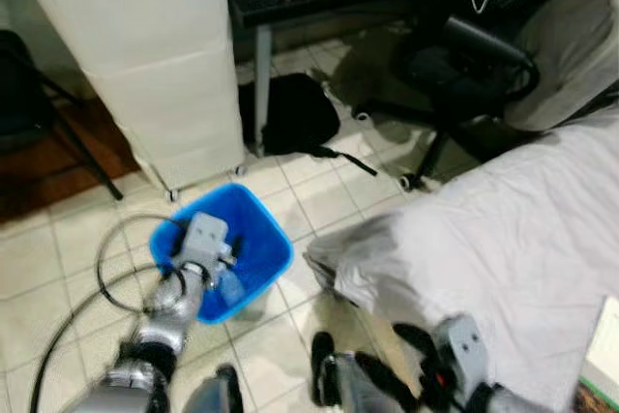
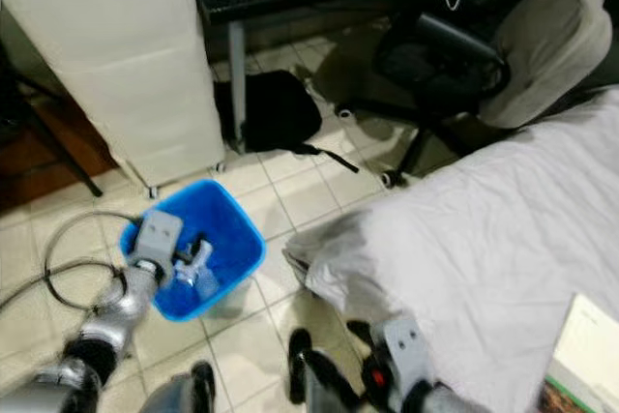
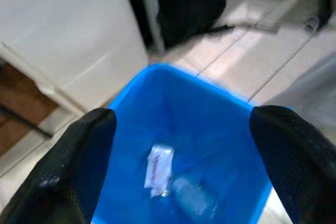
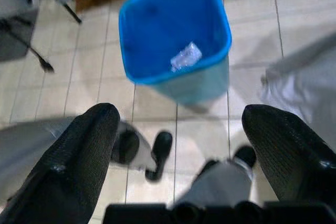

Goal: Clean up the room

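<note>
A: Where's the blue bin [image 1: 259, 256]?

B: On the tiles, between the white cabinet [image 1: 145, 55] and the bed [image 1: 503, 239]. Left gripper [image 3: 181, 145] hangs over it, fingers spread, empty.

A: Anything inside?

B: Crumpled clear wrapper [image 4: 185, 56], maybe plastic, blurry. Right gripper [image 4: 181, 145] sits low, fingers apart too.

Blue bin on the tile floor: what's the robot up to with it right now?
The robot stands over the blue plastic waste bin on the tiled floor, beside the bed with the grey cover. Its left gripper hangs above the bin's mouth, fingers open and holding nothing. A crumpled clear plastic bottle and a white wrapper lie inside the bin. The right gripper is low by the bed, open and empty too.
</note>
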You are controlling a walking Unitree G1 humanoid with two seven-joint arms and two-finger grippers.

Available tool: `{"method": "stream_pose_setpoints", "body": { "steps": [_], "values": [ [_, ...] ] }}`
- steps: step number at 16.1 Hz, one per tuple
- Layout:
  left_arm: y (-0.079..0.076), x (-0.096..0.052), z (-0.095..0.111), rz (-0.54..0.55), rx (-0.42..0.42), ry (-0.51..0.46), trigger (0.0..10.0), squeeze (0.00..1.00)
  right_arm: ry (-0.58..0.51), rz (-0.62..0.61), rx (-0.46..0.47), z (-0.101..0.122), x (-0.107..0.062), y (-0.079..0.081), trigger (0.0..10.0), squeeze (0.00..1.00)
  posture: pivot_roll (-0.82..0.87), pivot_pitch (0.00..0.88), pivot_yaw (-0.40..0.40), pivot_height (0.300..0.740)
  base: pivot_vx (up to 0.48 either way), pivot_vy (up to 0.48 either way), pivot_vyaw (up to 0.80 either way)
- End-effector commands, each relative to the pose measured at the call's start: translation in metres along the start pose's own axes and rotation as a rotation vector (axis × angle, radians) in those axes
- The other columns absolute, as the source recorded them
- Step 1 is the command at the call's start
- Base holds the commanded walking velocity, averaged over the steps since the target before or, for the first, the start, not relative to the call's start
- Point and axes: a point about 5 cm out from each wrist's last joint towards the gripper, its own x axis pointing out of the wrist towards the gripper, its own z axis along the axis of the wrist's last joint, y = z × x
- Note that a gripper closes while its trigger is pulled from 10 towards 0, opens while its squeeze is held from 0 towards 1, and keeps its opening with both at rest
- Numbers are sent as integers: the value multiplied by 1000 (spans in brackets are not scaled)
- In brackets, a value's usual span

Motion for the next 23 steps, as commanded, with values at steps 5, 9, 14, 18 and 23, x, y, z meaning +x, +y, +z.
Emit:
{"method": "stream_pose_setpoints", "body": {
  "steps": [5, 9, 14, 18, 23],
  "values": [
    [-21, -32, -3, -48, -89, -110, 10000, 0, -66, -67, 53, -1, 43, -19, 10000, 0, -38, 98, -16, 740, 0, 0, 0],
    [-22, -45, 23, 15, -143, -191, 10000, 0, -138, -89, 47, 10, 63, -29, 10000, 0, 3, 37, 16, 740, 0, 0, 0],
    [-38, -69, 40, 47, -165, -207, 10000, 0, -180, -135, 51, 10, 57, -37, 10000, 0, -11, 56, 23, 740, 0, 0, 0],
    [-36, -83, 25, 88, -217, -106, 10000, 0, -201, -178, 73, 9, 51, -41, 10000, 0, -22, 60, 28, 740, 0, 0, 0],
    [-37, -82, 27, 83, -212, -87, 10000, 0, -192, -189, 71, 6, 47, -42, 10000, 0, -31, 63, 27, 740, 0, 0, 0]
  ]
}}
